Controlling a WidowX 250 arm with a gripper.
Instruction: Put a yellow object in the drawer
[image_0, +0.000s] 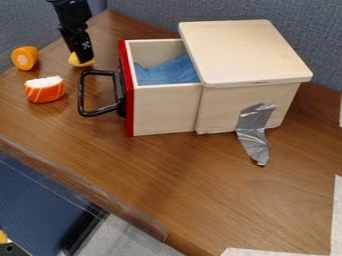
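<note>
In the upper left of the frame we see the black gripper (83, 57) hanging down over the table (180, 167), and right at its tip we find the yellow object (74, 61). It lies below and partly behind the tip, with a yellow edge showing to the left and a sliver to the right. We cannot tell whether the gripper has hold of it or is released. What shows of the object looks wider than tall, so its long axis seems to run roughly left to right across the frame; the tip covers part of it, and we cannot say which end points where. We see it outside the open drawer (163, 110), left of the red front (129, 115).
</note>
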